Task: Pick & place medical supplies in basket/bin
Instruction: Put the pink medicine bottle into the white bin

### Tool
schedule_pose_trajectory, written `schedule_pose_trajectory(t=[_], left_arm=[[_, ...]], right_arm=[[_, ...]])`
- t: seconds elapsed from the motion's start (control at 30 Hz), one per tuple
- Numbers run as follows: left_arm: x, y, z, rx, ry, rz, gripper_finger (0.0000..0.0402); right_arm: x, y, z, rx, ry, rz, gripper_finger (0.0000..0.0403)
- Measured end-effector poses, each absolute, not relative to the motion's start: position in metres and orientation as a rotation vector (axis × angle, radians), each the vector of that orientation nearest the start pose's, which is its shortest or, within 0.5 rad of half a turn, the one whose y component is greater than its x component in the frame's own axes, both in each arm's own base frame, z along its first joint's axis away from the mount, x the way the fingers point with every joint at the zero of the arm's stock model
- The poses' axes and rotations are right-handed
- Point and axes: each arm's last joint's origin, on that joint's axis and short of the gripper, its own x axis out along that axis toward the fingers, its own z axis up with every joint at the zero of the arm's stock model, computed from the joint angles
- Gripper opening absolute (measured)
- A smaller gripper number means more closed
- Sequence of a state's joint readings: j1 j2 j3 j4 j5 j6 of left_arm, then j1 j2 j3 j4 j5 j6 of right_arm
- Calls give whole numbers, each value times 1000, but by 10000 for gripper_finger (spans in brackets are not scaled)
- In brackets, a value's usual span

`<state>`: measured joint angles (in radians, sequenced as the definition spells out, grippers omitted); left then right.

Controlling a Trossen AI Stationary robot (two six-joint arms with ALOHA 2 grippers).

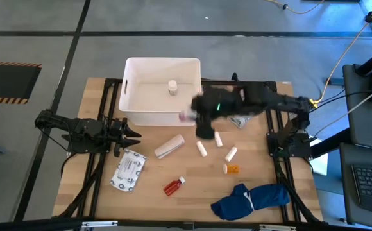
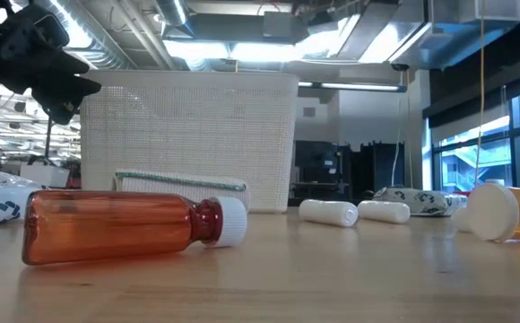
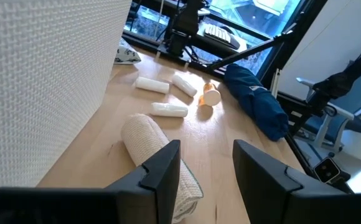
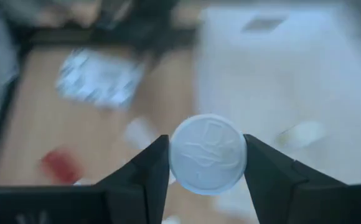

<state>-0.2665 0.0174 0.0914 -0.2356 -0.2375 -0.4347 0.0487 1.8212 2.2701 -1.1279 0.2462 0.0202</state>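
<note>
I have the right gripper (image 4: 206, 163) clamped on a small white round-ended item (image 4: 208, 154), its flat embossed end facing the wrist camera; I cannot tell which supply it is. From above, that arm reaches in from the bench's right side and hangs at the white tub's (image 1: 129, 96) near right corner, blurred. A white-capped vial (image 1: 172, 86) lies inside the tub already.

The left gripper (image 1: 129, 133) waits near the bench's left edge, just in front of the tub's near left corner, its fingers (image 3: 165, 168) parted with nothing between them.

Around the right arm the bench is crowded. Three small white cylinders (image 1: 202, 149) lie just in front of it, toward the middle. The tan bandage roll (image 1: 170, 146) lies in front of the tub's near wall. An orange bottle (image 1: 231, 169) is nearer the front, to the right, and a red bottle (image 1: 174, 186) with a white cap lies toward the front edge, near centre. One white printed packet (image 1: 127, 171) lies at the front left, close to the left gripper; a second packet (image 1: 239, 120) shows partly under the right arm. A dark blue cloth bundle (image 1: 251, 199) sits at the front right corner.

In the low view the tub's wall stands behind the red bottle and the bandage roll.
</note>
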Motion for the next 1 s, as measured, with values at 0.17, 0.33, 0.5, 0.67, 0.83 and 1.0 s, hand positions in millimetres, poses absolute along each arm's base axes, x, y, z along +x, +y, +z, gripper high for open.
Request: schedule_pose_trajectory(t=[0.17,0.33,0.5,0.67,0.83,1.0], left_arm=[[89,-17,171,-393,160,6,143],[89,-17,171,-394,160,7,143],[89,-17,171,-393,159,10,143],[89,-17,171,-392,157,17,143],[89,-16,171,-388,149,51,143],[89,-15,171,-386,144,73,143]], right_arm=[[365,-52,467,-148,552,-335,169],[393,-113,436,-92,568,-327,169],[427,-150,377,-59,708,-312,169],[449,-164,320,-28,881,-296,169],[458,-169,278,-27,1040,-250,169],[465,-171,255,-16,1092,-219,169]])
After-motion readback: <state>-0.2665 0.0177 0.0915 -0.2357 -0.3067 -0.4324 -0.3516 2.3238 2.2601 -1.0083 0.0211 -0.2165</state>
